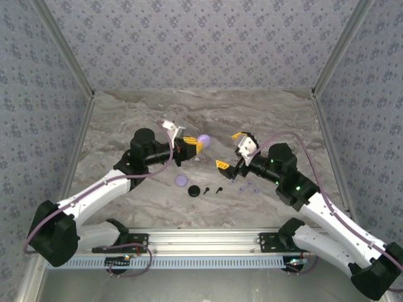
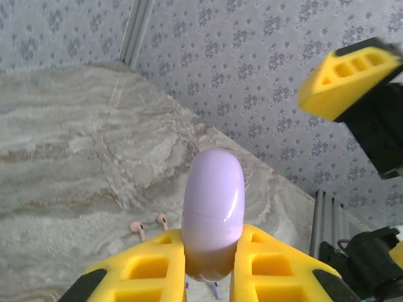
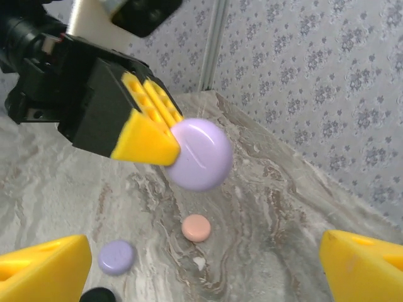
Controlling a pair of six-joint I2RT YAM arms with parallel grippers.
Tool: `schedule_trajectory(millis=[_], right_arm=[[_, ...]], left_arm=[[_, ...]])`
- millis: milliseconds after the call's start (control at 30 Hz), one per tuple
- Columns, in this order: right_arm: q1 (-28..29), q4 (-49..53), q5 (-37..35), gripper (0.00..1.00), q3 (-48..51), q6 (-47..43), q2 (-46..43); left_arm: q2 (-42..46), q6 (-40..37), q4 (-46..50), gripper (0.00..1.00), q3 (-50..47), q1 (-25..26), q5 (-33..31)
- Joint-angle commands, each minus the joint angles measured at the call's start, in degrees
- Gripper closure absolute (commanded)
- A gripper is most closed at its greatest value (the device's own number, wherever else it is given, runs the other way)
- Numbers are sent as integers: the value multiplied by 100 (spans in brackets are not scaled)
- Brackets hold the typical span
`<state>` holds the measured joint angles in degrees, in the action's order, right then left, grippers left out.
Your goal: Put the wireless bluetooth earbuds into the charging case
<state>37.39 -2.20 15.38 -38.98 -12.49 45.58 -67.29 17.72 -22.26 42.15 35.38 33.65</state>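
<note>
My left gripper (image 1: 196,143) is shut on a closed round purple charging case (image 1: 203,139), held edge-up above the table; the case (image 2: 213,207) sticks out from between the yellow fingers. The right gripper (image 1: 230,150) stands open just right of it, nothing between its fingers, with the held case (image 3: 200,154) ahead of it. Two pale pink earbuds (image 2: 136,228) lie on the table below the right gripper. Two black earbuds (image 1: 219,189) and tiny purple earbuds (image 1: 247,187) lie nearer the front.
On the marble table lie a second purple case (image 1: 181,180), a black case (image 1: 194,190) and a pink case (image 3: 196,228). Patterned walls with metal corner posts close in the back and sides. An aluminium rail (image 1: 201,240) runs along the front.
</note>
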Motion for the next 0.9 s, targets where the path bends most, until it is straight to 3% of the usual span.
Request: schedule_trajectory(millis=[0,400,600,867], right_arm=[[-100,-999,290,5,210,1029,9],[-109,-1164,519,16,-405,918,964],[-122,-1011,482,28,-751,824,1338],[-220,-860,422,33,-1018,775,1614]], left_arm=[[199,-642,-402,85,-5,47,287],[370,-953,-17,88,56,57,410],[387,-1015,46,88,56,66,419],[401,-1059,83,89,69,72,454]])
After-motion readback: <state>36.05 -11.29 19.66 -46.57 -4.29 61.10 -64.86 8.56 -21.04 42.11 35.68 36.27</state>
